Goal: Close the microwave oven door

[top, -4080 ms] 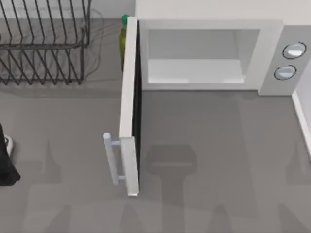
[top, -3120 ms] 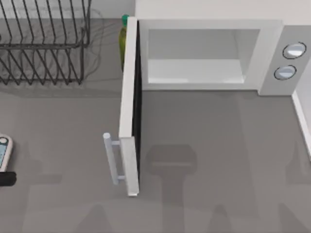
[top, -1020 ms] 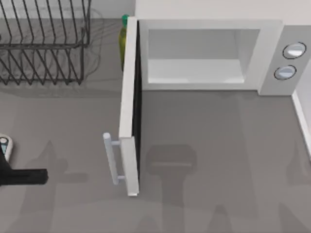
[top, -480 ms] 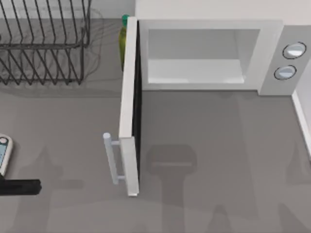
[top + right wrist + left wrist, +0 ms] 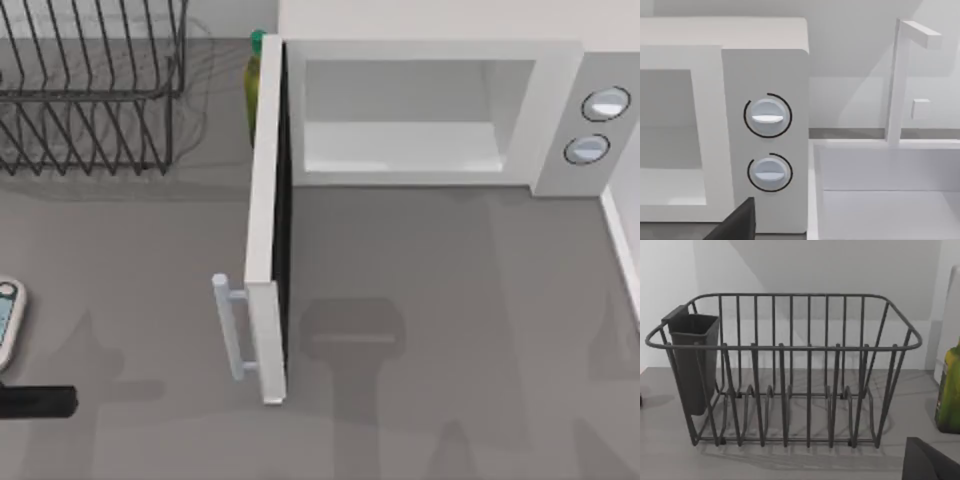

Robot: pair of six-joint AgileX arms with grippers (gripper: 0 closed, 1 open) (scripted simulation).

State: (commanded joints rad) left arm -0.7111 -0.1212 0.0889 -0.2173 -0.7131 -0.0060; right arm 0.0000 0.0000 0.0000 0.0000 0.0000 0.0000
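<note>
So the microwave oven [image 5: 440,110] sits at the back right of the table [image 5: 450,300], and the microwave oven door [image 5: 262,230] is swung wide open, sticking out toward the front with its handle [image 5: 228,325] on the left face. My left arm's dark tip [image 5: 35,400] pokes in at the table's far left edge, well apart from the door; honestly can't tell what its fingers are doing. The dish rack [image 5: 782,372] sits back left, with a green bottle [image 5: 254,85] between it and the door's hinge.

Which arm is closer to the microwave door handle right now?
Left. Its gripper sits at the table's left edge, left of the handle; the right arm faces the knobs from the microwave's far side.
</note>
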